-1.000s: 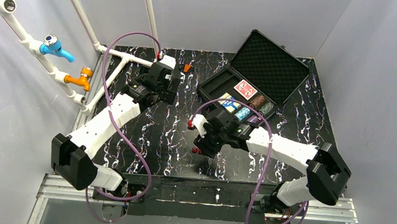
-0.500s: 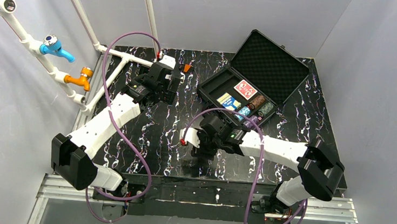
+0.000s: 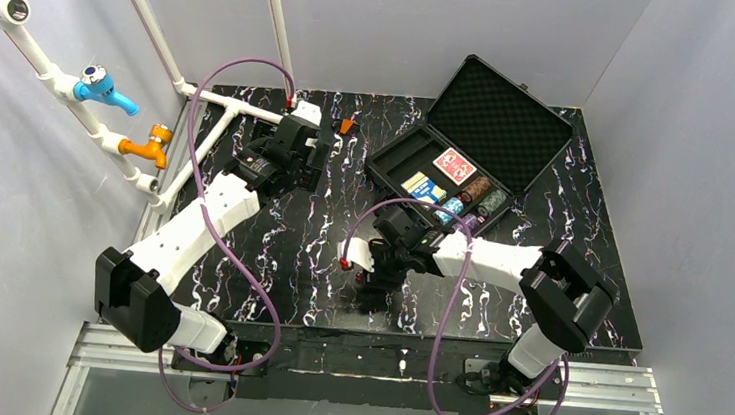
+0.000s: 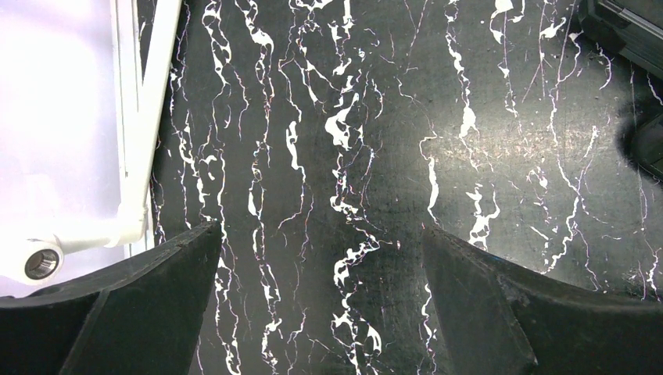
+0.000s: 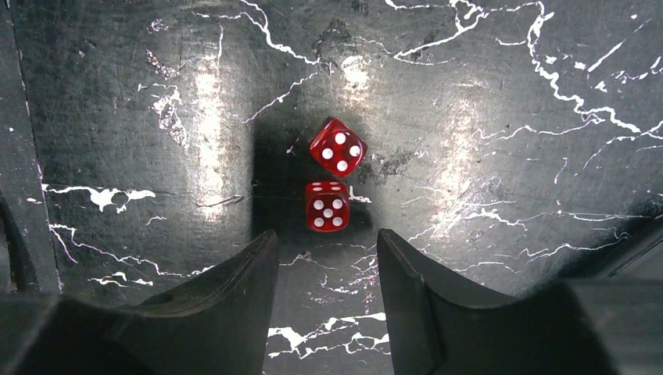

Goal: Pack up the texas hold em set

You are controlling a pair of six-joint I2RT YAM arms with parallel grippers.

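Since the earlier frame the right gripper [image 5: 324,262] has shifted toward the near edge of the table [image 3: 309,253], jaws apart and empty just short of two red dice [image 5: 327,206]; judged next: straddle one, close, carry to the open case [image 3: 502,119] at the far-right corner; left gripper [image 4: 320,297] gapes idle.

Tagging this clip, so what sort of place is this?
Probably a robotics lab test cell: left arm and right arm bolted at a marbled black table, plain grey walls, white pipe frame.
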